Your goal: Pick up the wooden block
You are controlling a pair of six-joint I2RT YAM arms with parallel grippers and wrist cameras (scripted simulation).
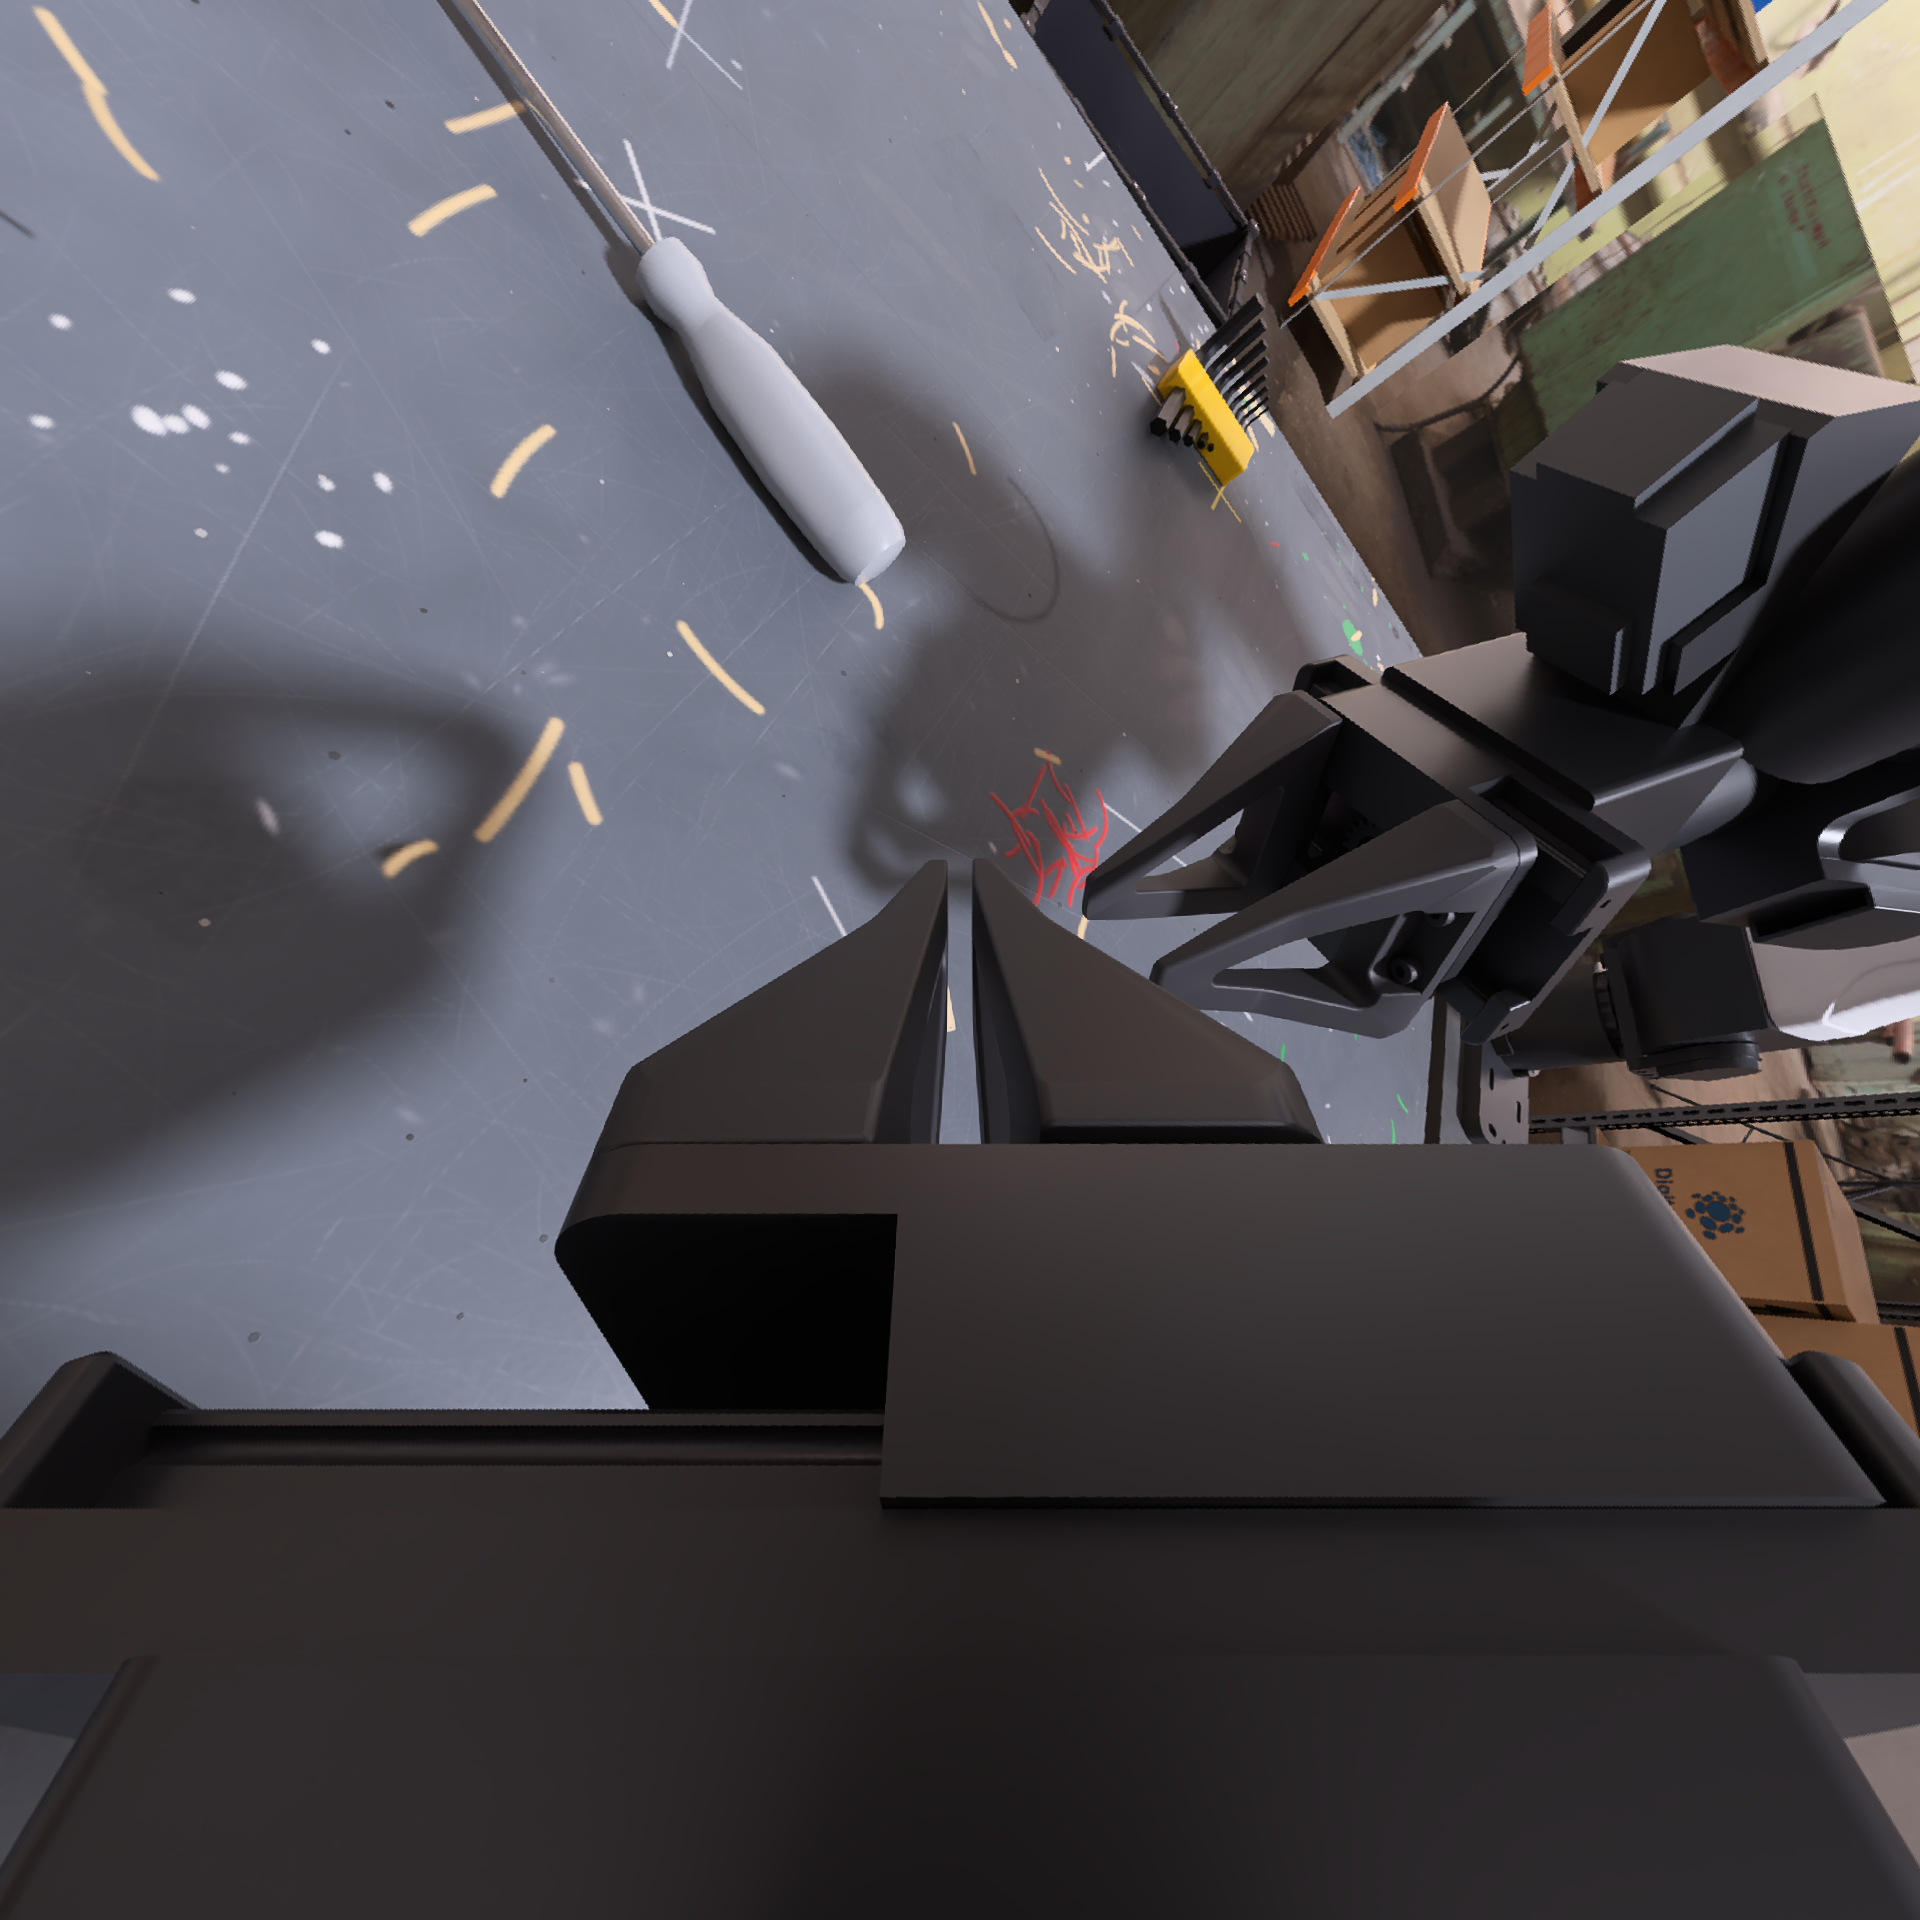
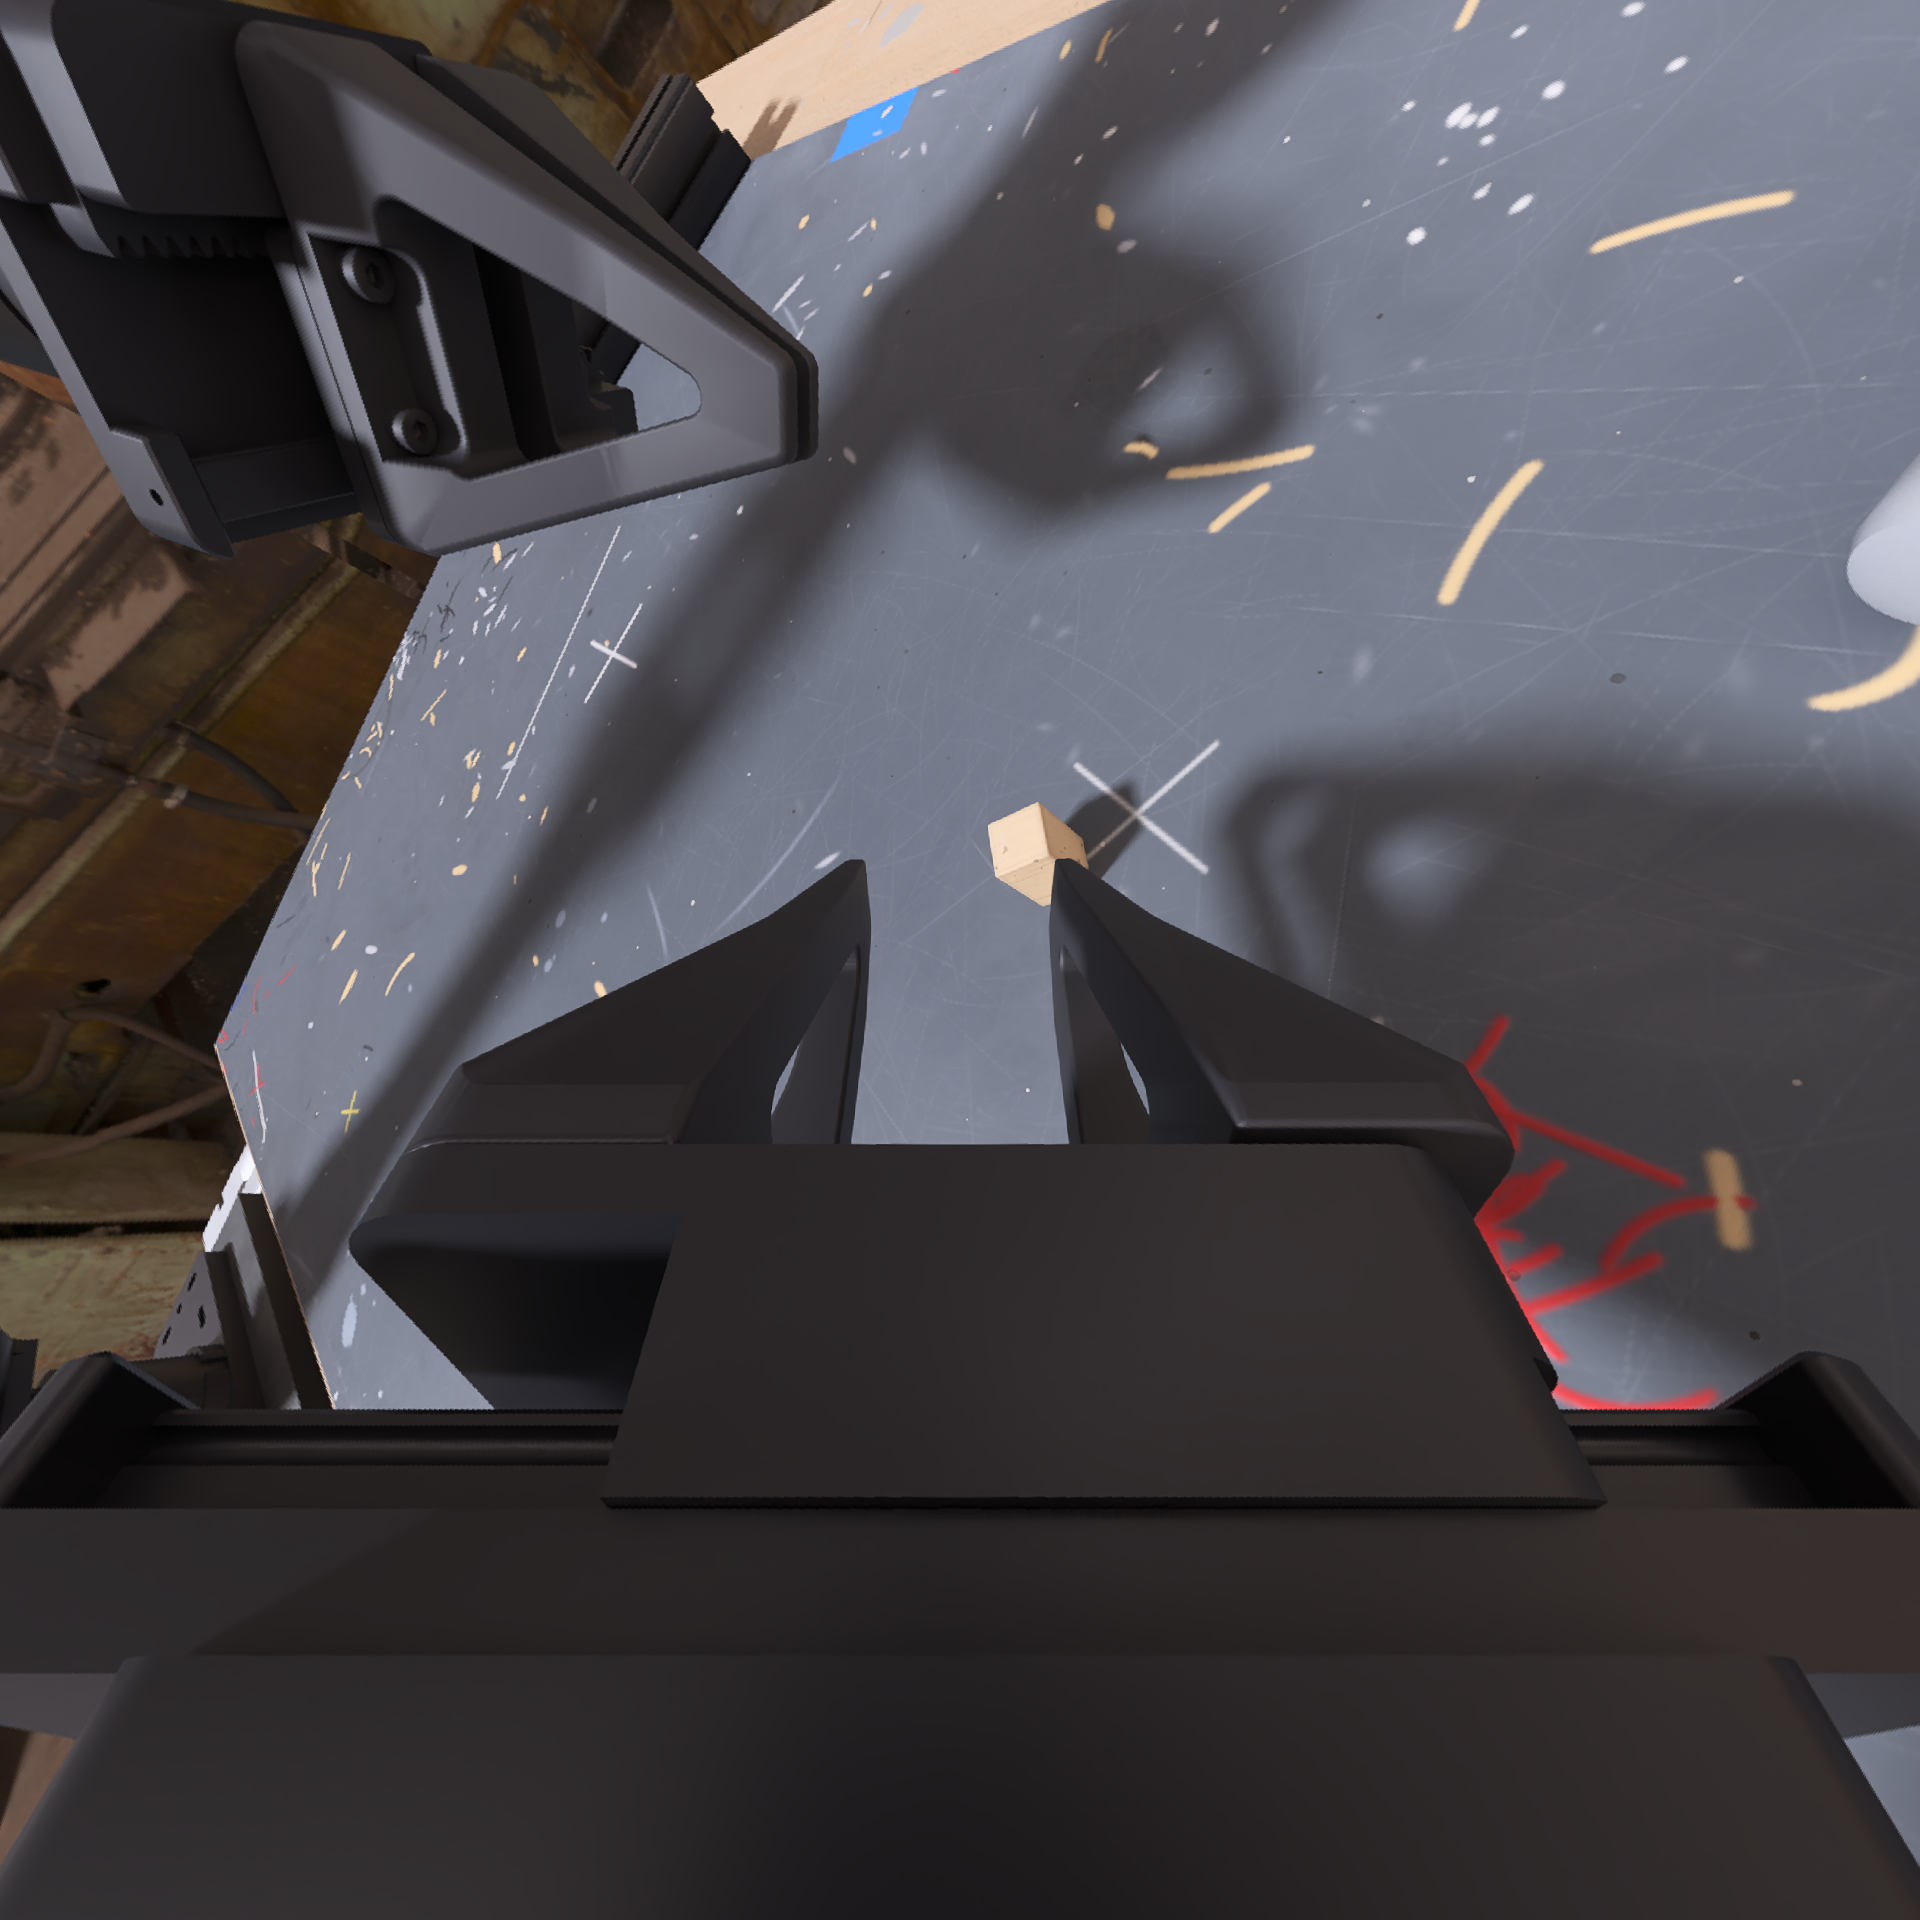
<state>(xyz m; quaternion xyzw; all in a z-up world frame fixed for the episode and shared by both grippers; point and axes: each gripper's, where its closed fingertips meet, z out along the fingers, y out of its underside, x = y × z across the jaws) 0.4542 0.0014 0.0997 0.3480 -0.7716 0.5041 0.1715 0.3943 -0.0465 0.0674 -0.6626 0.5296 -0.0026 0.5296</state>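
A small light wooden block (image 2: 1029,850) lies on the grey scratched tabletop (image 2: 935,644) in the right wrist view. My right gripper (image 2: 958,881) is open above the table; the block sits just beyond its right fingertip (image 2: 1070,894), not between the fingers. My left gripper (image 1: 960,883) is shut and empty over the table. The block does not show in the left wrist view. The right gripper (image 1: 1122,935) also shows at the right of the left wrist view, open. The left gripper's finger (image 2: 623,343) shows at the top left of the right wrist view.
A grey-handled screwdriver (image 1: 769,416) lies on the table (image 1: 312,935) ahead of the left gripper. A yellow hex key holder (image 1: 1205,416) sits near the table's far edge. Red scribbles (image 1: 1055,842) mark the surface. Shelves with cardboard boxes (image 1: 1392,239) stand beyond the table.
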